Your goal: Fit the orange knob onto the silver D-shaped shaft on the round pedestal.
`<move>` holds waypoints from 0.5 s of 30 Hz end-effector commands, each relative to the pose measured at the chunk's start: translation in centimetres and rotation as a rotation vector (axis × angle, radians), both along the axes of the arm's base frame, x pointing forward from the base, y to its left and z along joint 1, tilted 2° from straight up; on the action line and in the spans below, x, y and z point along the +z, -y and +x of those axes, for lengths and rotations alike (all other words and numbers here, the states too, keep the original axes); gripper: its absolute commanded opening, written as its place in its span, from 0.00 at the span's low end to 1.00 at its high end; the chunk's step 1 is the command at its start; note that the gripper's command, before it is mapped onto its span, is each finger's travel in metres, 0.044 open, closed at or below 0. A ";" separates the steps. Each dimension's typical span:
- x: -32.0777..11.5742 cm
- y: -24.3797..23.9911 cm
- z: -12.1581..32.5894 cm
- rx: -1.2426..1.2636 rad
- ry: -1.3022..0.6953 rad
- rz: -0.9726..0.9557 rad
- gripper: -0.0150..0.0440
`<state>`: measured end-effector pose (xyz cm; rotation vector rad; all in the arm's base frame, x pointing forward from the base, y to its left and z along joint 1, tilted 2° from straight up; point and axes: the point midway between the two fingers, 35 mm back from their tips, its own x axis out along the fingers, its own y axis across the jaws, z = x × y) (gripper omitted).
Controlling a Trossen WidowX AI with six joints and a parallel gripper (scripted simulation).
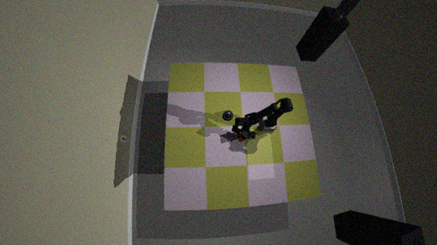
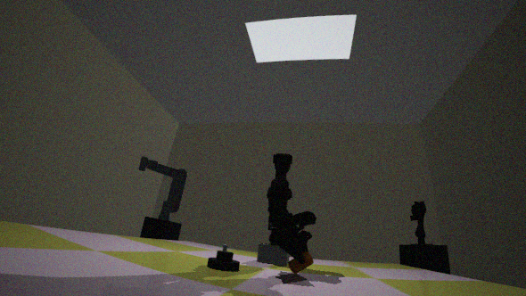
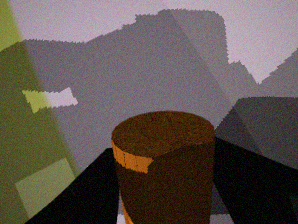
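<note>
Reaches across a yellow-and-pale-pink checkered surface point(image 1: 183, 187) point(image 2: 45, 263) point(image 3: 75, 20) with a black jointed arm point(image 1: 262, 114) point(image 2: 280, 196). Has the black parallel-jaw gripper point(image 1: 242, 137) point(image 2: 303, 258) point(image 3: 161, 151) partly open, apart from the round black pedestal point(image 1: 224, 118) point(image 2: 224, 265), clamped on a tilted orange cylindrical knob point(image 1: 241, 139) point(image 2: 301, 265) point(image 3: 162, 132). Leaves bare the silver shaft point(image 1: 229, 115) point(image 2: 225, 248).
</note>
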<state>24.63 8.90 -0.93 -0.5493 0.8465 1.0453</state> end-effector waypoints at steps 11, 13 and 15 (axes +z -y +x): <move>0.0 1.4 -0.7 0.006 0.100 0.213 0.56; 0.0 1.6 -0.8 0.006 0.114 0.245 0.56; -0.1 1.8 -0.9 0.006 0.129 0.276 0.56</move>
